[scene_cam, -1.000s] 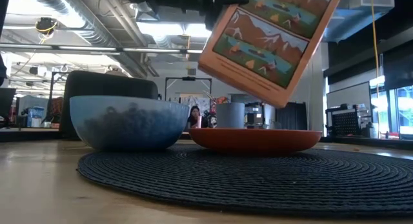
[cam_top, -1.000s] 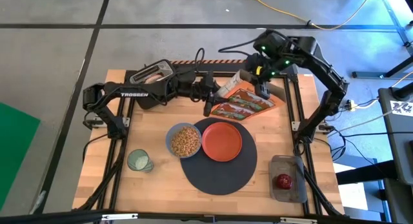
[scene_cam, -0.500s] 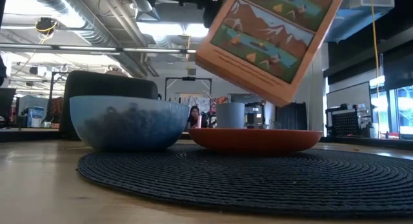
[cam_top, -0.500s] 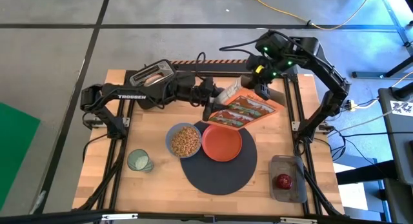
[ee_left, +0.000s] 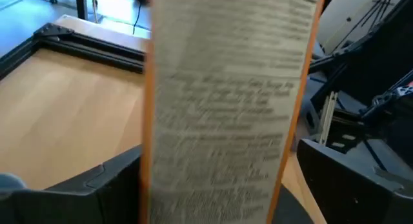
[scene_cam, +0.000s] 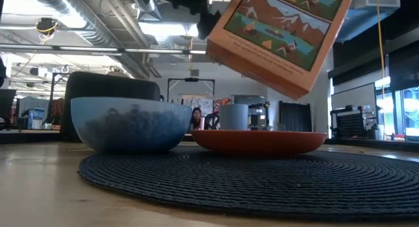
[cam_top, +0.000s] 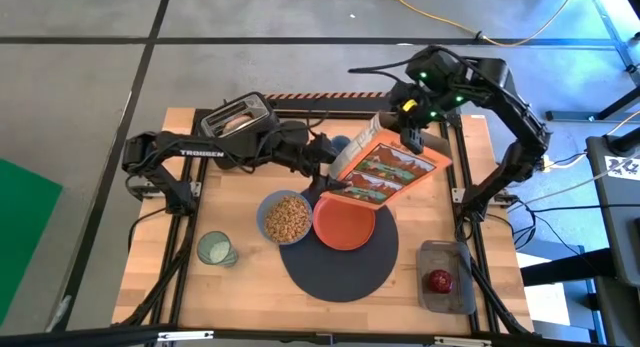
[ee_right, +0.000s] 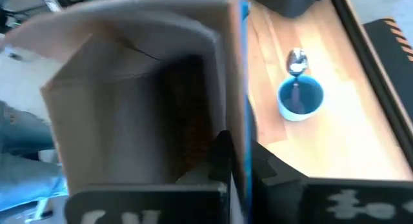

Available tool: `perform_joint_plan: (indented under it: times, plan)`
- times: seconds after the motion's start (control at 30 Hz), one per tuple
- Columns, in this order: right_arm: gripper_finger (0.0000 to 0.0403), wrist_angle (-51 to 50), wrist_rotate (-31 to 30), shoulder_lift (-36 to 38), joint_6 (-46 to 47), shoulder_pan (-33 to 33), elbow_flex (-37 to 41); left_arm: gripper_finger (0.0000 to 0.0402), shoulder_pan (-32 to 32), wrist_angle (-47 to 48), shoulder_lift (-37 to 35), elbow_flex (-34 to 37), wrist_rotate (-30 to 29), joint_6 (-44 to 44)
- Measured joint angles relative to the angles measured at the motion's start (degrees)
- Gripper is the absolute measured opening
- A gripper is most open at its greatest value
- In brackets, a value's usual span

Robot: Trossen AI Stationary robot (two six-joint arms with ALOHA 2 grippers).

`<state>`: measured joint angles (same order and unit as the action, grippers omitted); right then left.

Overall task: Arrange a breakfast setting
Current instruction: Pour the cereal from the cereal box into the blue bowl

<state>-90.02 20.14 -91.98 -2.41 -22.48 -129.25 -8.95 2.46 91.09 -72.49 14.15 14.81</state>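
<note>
Two grippers meet at the cereal box [cam_top: 385, 170], hanging tilted over the far rim of the orange plate [cam_top: 345, 220], which sits on the dark-grey mat [cam_top: 340, 272] beside the cereal-filled blue bowl [cam_top: 285, 218]. Light, thin card, I'd say; it will crush or swing if pinched at one flap, so hold it by the stiff edges. Right gripper [cam_top: 409, 139] is clamped on the open top flap. Left gripper [cam_top: 328, 172] reaches in from the left, fingers spread wide around the box's narrow side, probably no longer gripping.
</note>
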Motion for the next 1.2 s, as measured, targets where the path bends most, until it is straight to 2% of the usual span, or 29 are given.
perform_joint_plan:
  times: [0.1,0.23,0.4,0.57,0.8,0.9,1.07,1.2]
  plan:
    - [0.0,0.0,0.4,1.5,0.5,0.0,0.0,0.0359,0.0,2.1,-1.8,0.1,-0.4,0.1]
    - [0.0,0.1,-0.6,3.8,0.7,-0.6,0.0,0.0354,0.0,1.9,-5.1,0.1,-4.0,-0.8]
    - [0.0,0.0,-6.6,5.9,3.5,-1.3,-0.1,0.0354,-0.9,3.3,-9.5,0.0,-10.0,-4.5]
    - [0.0,-0.1,-11.5,7.2,5.3,-1.3,-0.1,0.0354,-3.1,10.4,-12.3,0.0,-16.1,-6.3]
    - [0.0,0.1,-17.5,7.3,6.4,-1.3,0.3,0.0354,-3.9,13.6,-13.0,0.1,-16.2,-5.9]
    - [0.0,0.1,-18.6,7.2,6.5,-3.0,3.3,0.0354,-3.2,13.6,-13.0,0.1,-16.2,-5.9]
    - [0.0,0.1,-19.0,7.0,5.0,-9.0,13.3,0.0354,-2.5,14.1,-13.5,0.1,-16.2,-5.9]
    - [0.0,-0.1,-16.8,7.0,1.8,-15.0,20.3,0.0354,-2.4,16.4,-15.0,0.1,-16.5,-5.9]
